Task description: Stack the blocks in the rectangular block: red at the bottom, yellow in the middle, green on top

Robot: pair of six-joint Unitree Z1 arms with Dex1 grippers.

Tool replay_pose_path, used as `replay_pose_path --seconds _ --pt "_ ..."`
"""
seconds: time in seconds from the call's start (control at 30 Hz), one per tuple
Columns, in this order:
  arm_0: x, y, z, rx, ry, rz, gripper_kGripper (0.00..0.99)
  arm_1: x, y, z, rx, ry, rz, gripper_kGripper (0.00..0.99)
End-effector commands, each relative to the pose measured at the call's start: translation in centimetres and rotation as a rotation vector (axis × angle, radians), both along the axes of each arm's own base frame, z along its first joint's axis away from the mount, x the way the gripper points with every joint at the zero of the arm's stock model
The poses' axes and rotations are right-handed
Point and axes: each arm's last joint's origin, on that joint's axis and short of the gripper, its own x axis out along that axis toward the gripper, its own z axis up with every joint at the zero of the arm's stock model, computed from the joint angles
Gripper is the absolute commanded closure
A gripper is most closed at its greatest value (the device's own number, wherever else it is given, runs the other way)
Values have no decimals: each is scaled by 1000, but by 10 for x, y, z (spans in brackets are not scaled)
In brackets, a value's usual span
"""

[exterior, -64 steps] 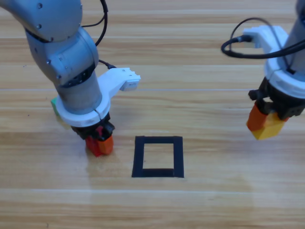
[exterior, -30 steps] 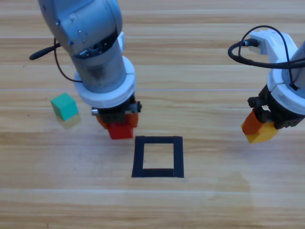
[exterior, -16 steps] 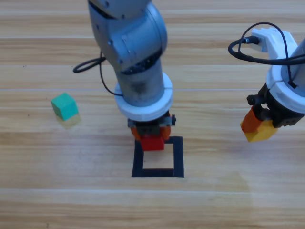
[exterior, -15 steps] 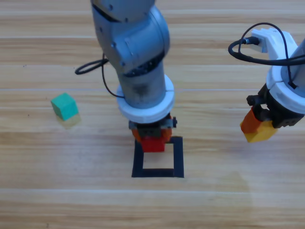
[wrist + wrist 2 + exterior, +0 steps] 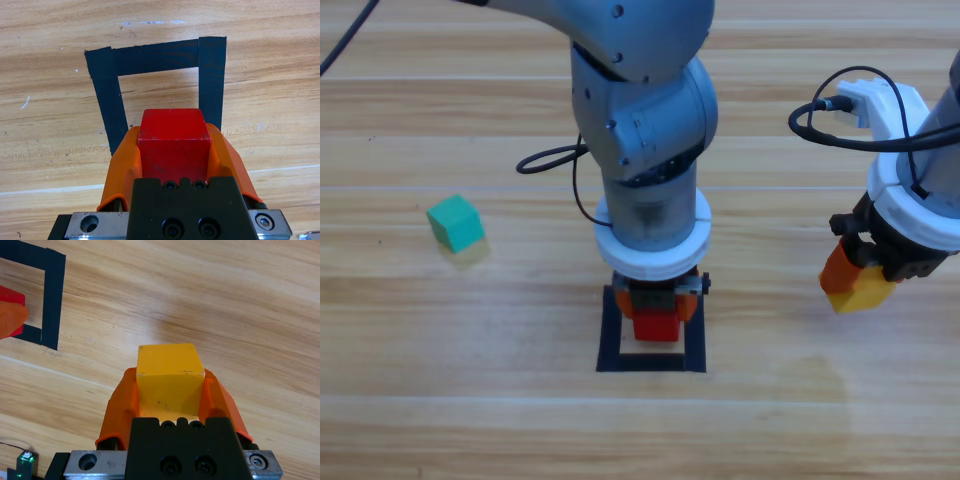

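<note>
The left hand [image 5: 656, 305] is hanging over the tape outline [image 5: 610, 340] mid-worktop, gripping one cube [image 5: 656, 326]. The right hand [image 5: 857, 280] is hovering toward the right edge, gripping another cube [image 5: 862, 292]. A third cube [image 5: 455, 222] is sitting toward the left edge.

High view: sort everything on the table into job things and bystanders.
Job things:
- red cube, shut in the left gripper over the tape square
- yellow cube, shut in the right gripper, off to the right of the square
- green cube, loose at the left

Bystanders:
- none showing, only the bare table
</note>
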Motion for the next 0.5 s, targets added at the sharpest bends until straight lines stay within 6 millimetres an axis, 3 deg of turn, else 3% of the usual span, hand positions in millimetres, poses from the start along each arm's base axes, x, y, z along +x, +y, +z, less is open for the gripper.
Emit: replay_pose_path --seconds 0.03,0.5 --pt "-4 -10 -24 43 36 -35 982 -3 12 -19 5 67 18 990" --pt "-3 -12 -33 60 43 -43 982 -6 11 -18 11 74 1 990"
